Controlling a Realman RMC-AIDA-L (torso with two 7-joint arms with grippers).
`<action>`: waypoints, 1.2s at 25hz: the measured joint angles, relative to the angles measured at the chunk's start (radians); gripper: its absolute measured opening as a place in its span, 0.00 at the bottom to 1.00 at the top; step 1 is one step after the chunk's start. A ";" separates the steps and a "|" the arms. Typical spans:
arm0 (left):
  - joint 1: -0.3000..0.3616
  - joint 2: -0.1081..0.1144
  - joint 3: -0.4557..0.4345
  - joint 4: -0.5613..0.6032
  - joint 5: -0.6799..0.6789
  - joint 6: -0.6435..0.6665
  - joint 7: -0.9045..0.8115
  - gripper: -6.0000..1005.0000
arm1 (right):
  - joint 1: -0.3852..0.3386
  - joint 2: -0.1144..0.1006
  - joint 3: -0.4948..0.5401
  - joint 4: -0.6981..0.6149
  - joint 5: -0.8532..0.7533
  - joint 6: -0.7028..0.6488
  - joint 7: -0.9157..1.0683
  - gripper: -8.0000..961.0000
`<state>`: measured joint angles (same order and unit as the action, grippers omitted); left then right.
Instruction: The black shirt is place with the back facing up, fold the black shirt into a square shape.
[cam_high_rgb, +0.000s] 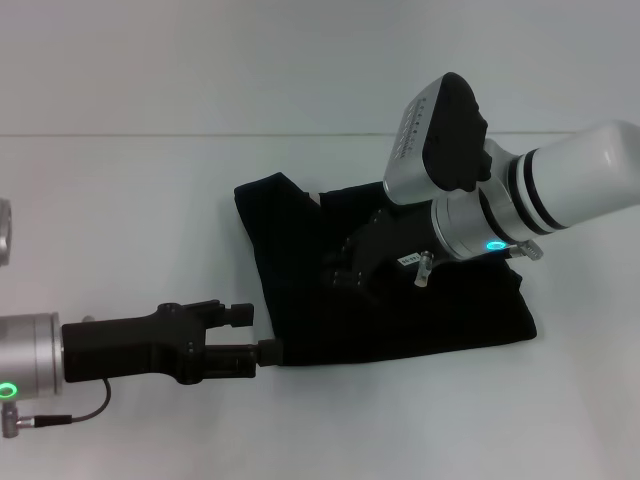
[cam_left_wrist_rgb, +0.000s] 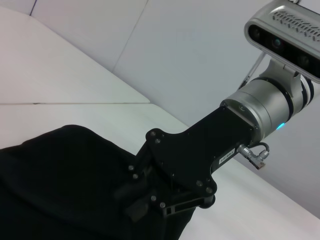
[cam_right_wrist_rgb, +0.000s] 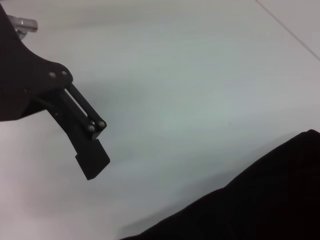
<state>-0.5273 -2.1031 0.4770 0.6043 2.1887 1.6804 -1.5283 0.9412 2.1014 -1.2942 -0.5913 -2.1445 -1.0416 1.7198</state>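
The black shirt (cam_high_rgb: 420, 320) lies partly folded in a rough rectangle on the white table, with one lobe reaching toward the far left. My right gripper (cam_high_rgb: 338, 268) is down on the middle of the shirt (cam_left_wrist_rgb: 60, 170), black against black; the left wrist view shows this right gripper (cam_left_wrist_rgb: 136, 197) pressed into the cloth. My left gripper (cam_high_rgb: 258, 332) is open, level with the table at the shirt's near-left corner, its lower fingertip right at the cloth edge. The right wrist view shows one of its fingers (cam_right_wrist_rgb: 92, 161) over bare table, apart from the shirt (cam_right_wrist_rgb: 270, 200).
The white table (cam_high_rgb: 130, 200) spreads around the shirt on all sides. A seam line (cam_high_rgb: 200, 134) runs across its far side. A cable (cam_high_rgb: 70, 415) hangs from the left wrist near the front-left edge.
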 joint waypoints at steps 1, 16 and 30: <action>-0.001 0.000 0.000 0.000 0.000 -0.001 0.000 0.88 | 0.000 0.000 0.000 0.000 0.000 0.000 0.000 0.34; -0.017 0.003 0.000 -0.014 0.000 -0.014 -0.002 0.88 | -0.038 -0.008 0.021 -0.046 0.080 0.053 0.013 0.03; -0.022 0.006 0.000 -0.014 0.000 -0.015 -0.007 0.88 | -0.053 -0.006 0.050 -0.047 0.088 0.090 0.033 0.08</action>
<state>-0.5495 -2.0970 0.4770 0.5906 2.1887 1.6658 -1.5353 0.8884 2.0952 -1.2441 -0.6379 -2.0569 -0.9513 1.7525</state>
